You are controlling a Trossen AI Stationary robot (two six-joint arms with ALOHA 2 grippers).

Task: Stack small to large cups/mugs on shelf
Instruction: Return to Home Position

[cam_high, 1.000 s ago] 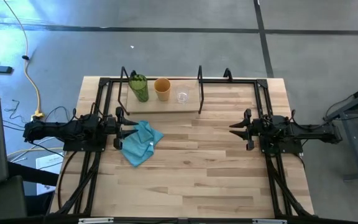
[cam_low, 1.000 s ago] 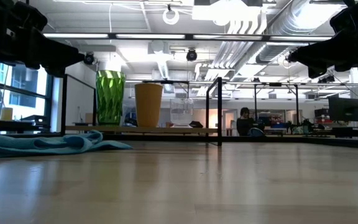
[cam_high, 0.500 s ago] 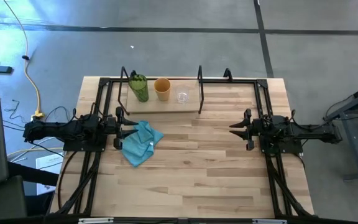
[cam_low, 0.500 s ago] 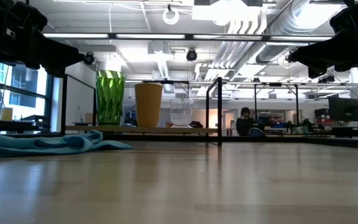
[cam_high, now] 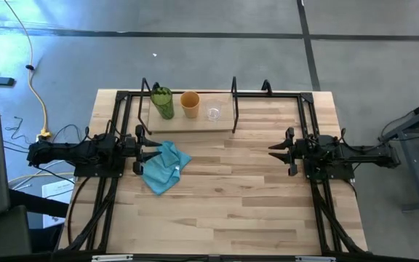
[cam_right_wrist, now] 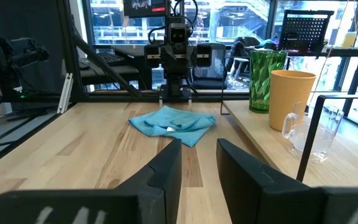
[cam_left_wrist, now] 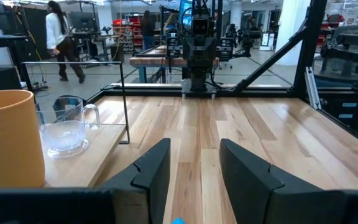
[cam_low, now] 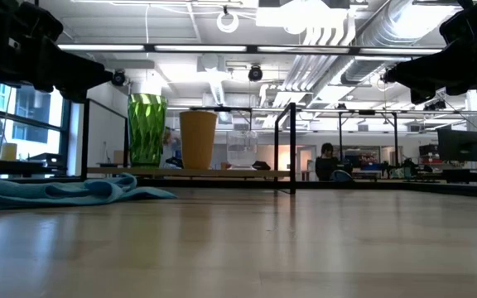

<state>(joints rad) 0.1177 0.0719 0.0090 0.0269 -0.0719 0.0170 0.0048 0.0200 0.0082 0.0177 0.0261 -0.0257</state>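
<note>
A tall translucent green tumbler (cam_high: 162, 102), an orange-tan cup (cam_high: 190, 104) and a small clear glass mug (cam_high: 213, 112) are lined up on the light-wood shelf (cam_high: 226, 121). The left gripper (cam_high: 145, 151) and right gripper (cam_high: 276, 151) are held parted and empty above the worktop (cam_high: 231, 196).

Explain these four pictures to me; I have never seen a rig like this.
It is a robot with two dark arms at a wooden table. One picture looks straight down, one looks level across the tabletop, and two come from cameras on the wrists. The left gripper and right gripper are open and hold nothing. On the low shelf stand a green tumbler, an orange cup and a clear glass mug in a row. A blue cloth lies on the table near the left gripper.
</note>
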